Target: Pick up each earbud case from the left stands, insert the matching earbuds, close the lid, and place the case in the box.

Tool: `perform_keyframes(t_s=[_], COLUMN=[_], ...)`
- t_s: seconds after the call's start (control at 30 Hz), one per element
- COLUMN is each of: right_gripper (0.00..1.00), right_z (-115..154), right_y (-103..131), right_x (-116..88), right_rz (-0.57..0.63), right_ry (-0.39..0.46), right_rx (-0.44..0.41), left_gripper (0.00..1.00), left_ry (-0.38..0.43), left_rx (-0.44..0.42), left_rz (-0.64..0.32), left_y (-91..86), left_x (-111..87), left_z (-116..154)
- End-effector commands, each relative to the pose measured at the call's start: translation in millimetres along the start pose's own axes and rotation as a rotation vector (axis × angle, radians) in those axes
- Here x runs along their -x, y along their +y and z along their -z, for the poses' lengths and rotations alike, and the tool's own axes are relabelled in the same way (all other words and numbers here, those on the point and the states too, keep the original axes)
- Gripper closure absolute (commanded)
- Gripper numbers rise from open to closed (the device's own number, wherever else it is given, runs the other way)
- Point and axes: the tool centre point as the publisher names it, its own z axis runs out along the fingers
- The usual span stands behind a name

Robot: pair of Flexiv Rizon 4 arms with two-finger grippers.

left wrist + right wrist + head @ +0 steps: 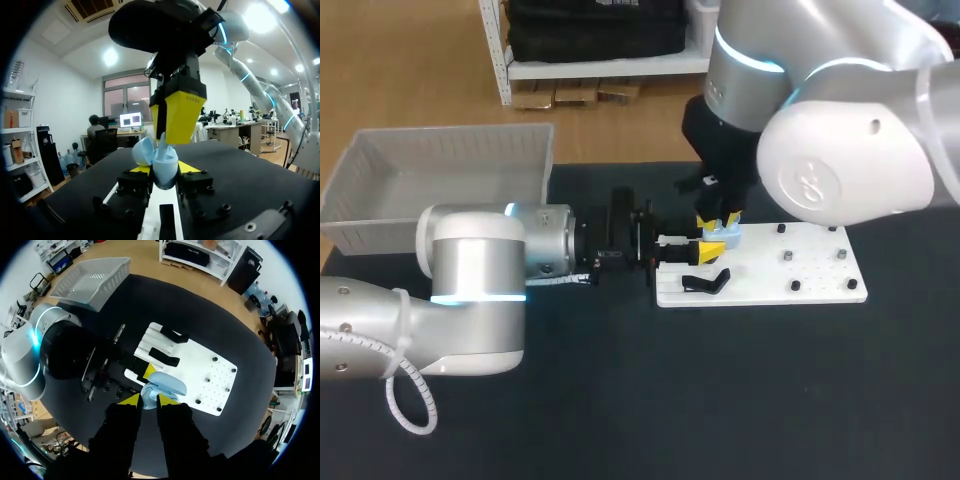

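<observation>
Left tool (164, 174) is clamped on the light-blue rounded plastic earbud case (165, 162) from both sides, at the near end of the white pegged stand plate (820, 275) on the black surface (720, 400). Prob. held as a vise so the right tool (148, 401) can work from directly above. Right tool is nearly closed, just above the case.

Case stands upright w/ mouth up, lid (142, 150) hinged open to one side. Long axis approx. vertical. Grey plastic box (440, 165) sits well apart.

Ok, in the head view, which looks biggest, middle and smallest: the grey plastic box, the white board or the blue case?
Largest: grey plastic box.
Next: white flat board with pegs.
Smallest: light blue earbud case.
</observation>
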Motion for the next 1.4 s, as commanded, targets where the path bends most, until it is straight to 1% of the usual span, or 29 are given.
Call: perform_keyframes(t_s=[0.03, 0.23, 0.27, 0.33, 0.4, 0.6, 0.73, 0.83, 0.97, 1.03, 1.07, 1.1, 1.13, 1.17, 1.2, 1.27, 1.4], right_gripper=[1.00, 1.00, 0.96, 0.81, 0.74, 0.66, 0.59, 0.57, 0.55, 0.52, 0.49, 0.24, 0.10, 0.02, 0.00, 0.00, 0.00], right_z=[0, 0, 0, 1, 2, 6, 9, 11, 22, 26, 28, 29, 30, 31, 31, 32, 24], right_y=[2, 2, 2, 2, 3, 4, 5, 5, 3, -2, -6, -10, -14, -18, -21, -30, -44], right_x=[2, 1, 1, 1, 1, -1, -2, -3, -3, 2, 5, 8, 12, 16, 18, 28, 41], right_rz=[0.005, 0.011, 0.012, 0.013, 0.013, 0.016, 0.017, 0.016, -0.009, -0.047, -0.072, -0.096, -0.130, -0.160, -0.180, -0.251, -0.317], right_ry=[0.007, 0.008, 0.008, 0.006, 0.004, -0.004, -0.011, -0.019, -0.049, -0.062, -0.071, -0.077, -0.080, -0.091, -0.097, -0.107, -0.099], right_rx=[-0.003, -0.005, -0.005, -0.006, -0.006, -0.006, -0.006, -0.003, 0.035, 0.049, 0.048, 0.049, 0.051, 0.059, 0.061, 0.073, 0.038], left_gripper=[1.00, 1.00, 1.00, 1.00, 1.00, 1.00, 1.00, 1.00, 1.00, 1.00, 1.00, 1.00, 1.00, 1.00, 1.00, 1.00, 1.00], left_ry=[-0.003, -0.003, -0.003, -0.003, -0.003, -0.003, -0.003, -0.003, -0.003, -0.003, -0.003, -0.003, -0.003, -0.003, -0.003, -0.003, -0.003], left_rx=[0.008, 0.008, 0.008, 0.008, 0.008, 0.008, 0.008, 0.008, 0.008, 0.008, 0.008, 0.008, 0.008, 0.008, 0.008, 0.008, 0.008], left_rz=[-0.003, -0.003, -0.003, -0.003, -0.003, -0.003, -0.003, -0.003, -0.003, -0.003, -0.003, -0.003, -0.003, -0.003, -0.003, -0.003, -0.003], left_y=[-1.5, -1.5, -1.5, -1.5, -1.5, -1.5, -1.5, -1.5, -1.5, -1.5, -1.5, -1.5, -1.5, -1.5, -1.5, -1.5, -1.5], left_x=[-0.6, -0.6, -0.6, -0.6, -0.6, -0.6, -0.6, -0.6, -0.6, -0.6, -0.6, -0.6, -0.6, -0.6, -0.6, -0.6, -0.6], left_z=[-1, -1, -1, -1, -1, -1, -1, -1, -1, -1, -1, -1, -1, -1, -1, -1, -1])
